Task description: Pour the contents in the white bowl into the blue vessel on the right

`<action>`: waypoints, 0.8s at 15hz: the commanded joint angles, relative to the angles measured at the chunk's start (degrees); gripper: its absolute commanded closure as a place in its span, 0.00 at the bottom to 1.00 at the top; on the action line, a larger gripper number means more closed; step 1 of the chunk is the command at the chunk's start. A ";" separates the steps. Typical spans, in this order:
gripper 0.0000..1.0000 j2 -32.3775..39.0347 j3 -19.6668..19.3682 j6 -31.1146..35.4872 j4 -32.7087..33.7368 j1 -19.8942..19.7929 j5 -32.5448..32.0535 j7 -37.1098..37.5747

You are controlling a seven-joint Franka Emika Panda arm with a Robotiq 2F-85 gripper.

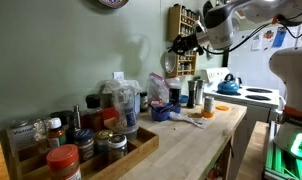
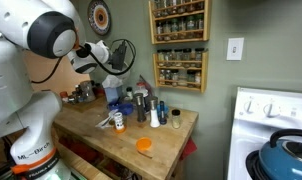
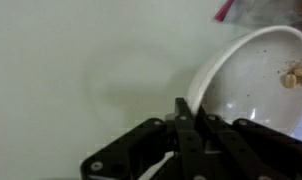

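Above counter (image 1: 191, 140), hand (image 3: 189, 115) pinching white bowl (image 3: 253, 85) rim

Inventory of legible text

1. Robot base (image 2: 33, 156): we note a line of dark lettering on the white casing. We read "ML" at its start; the rest is too small to make out.
2. Wall spice racks (image 2: 179, 45): we see rows of jars with labels. At this size no word, brand or number on them can be read.
3. Jars in the wooden tray (image 1: 66, 140): we see pale label patches on several of them, and none of the print is legible to us.
4. Bottles on the counter (image 2: 143, 108): their labels are too blurred for us to read.
5. Wrist view: we find no lettering we can read.
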 commanded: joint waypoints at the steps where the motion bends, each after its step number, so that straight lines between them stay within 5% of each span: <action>1: 0.93 6.45 1.52 -3.47 -1.71 -6.42 -9.22 12.71; 3: 0.98 7.23 1.65 -3.56 -1.72 -6.93 -9.53 13.68; 5: 0.98 8.33 0.46 -1.97 -2.53 -8.07 -18.05 19.57; 6: 0.98 4.61 -1.32 0.65 -1.94 -3.79 -12.98 11.28; 12: 0.98 6.64 -2.76 1.42 -4.26 -4.03 -16.72 8.80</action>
